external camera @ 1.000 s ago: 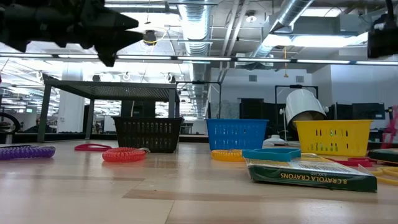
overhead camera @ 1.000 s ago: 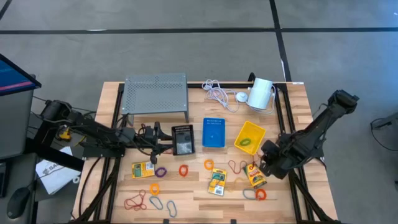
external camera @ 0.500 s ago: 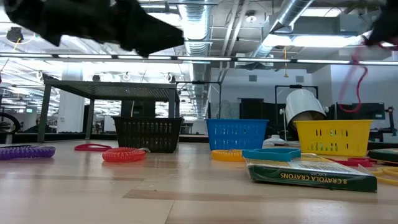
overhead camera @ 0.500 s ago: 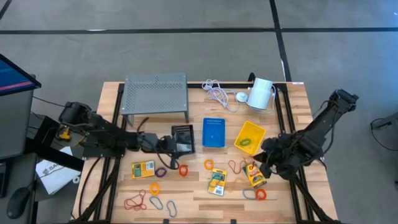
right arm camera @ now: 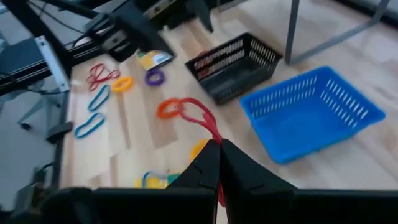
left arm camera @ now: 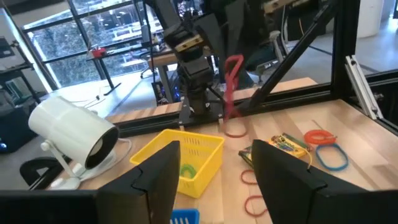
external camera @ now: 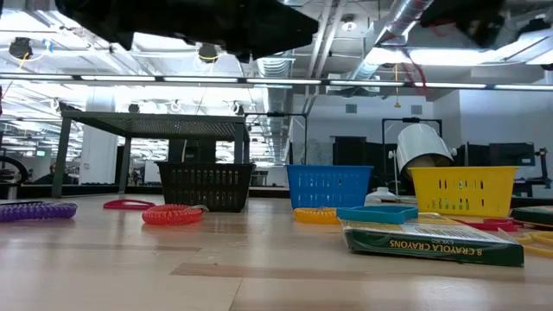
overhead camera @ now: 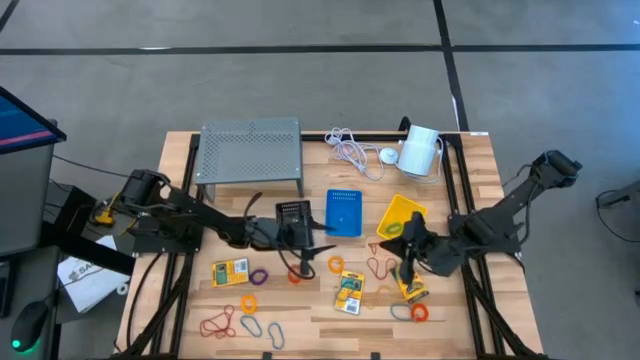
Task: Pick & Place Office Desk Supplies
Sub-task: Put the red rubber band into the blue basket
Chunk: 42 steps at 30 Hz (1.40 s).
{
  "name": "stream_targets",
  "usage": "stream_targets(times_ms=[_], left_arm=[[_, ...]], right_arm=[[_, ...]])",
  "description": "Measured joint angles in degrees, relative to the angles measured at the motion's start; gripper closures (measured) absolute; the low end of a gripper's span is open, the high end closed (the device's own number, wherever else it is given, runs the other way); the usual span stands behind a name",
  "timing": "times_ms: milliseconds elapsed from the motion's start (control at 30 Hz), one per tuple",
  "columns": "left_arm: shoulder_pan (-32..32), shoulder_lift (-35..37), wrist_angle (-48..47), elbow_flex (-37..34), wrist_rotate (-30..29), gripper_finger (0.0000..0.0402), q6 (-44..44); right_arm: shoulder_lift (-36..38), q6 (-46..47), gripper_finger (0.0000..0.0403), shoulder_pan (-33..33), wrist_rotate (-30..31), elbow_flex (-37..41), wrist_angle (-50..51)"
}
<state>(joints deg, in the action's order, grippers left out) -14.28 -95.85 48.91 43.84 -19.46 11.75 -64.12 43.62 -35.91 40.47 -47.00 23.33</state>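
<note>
Three bins [overhead camera: 346, 213] and scattered loops [overhead camera: 250, 302] crowd the table's middle.

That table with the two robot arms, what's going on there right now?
The arms are sorting small desk supplies into bins. The right pincer is shut on a red loop, holding it in the air beside the yellow bin, which already has a green loop in it. The left pincer is open and empty, near the black bin and blue bin. More loops and crayon packets lie scattered on the table.
</note>
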Motion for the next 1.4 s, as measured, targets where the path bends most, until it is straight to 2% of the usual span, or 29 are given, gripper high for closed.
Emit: stream_targets(times_ms=[233,467,633,800,933,1133,1400], left_arm=[[-0.1,-2.8,-0.1,2.3,0.3,0.0187,-0.1],[-0.1,-2.8,0.2,2.5,0.3,0.0188,-0.6],[-0.1,-2.8,0.4,2.5,0.3,0.0188,-3.0],[-0.1,-2.7,1.0,2.5,3.0,0.0192,-3.1],[-0.2,-2.7,0.0,2.5,3.3,0.0236,-3.1],[0.1,-2.7,0.0,2.5,3.3,0.0381,-3.1],[0.2,-2.7,-0.1,2.5,3.3,0.0400,-3.0]], right_arm=[[-3.6,-10.4,0.0403,5.5,-3.6,0.0,-11.1],[-6.8,-17.9,0.0403,10.3,-10.5,0.0,-22.0],[-9.7,-20.1,0.0403,13.0,-15.0,-0.1,-26.7],[-11.9,-20.3,0.0403,15.0,-17.8,-0.1,-29.0],[-12.0,-21.2,0.0403,15.4,-18.6,-0.1,-29.8],[-11.0,-21.6,0.0403,15.3,-18.6,-0.1,-28.7],[-10.8,-21.7,0.0403,15.0,-18.6,0.0,-28.1]])
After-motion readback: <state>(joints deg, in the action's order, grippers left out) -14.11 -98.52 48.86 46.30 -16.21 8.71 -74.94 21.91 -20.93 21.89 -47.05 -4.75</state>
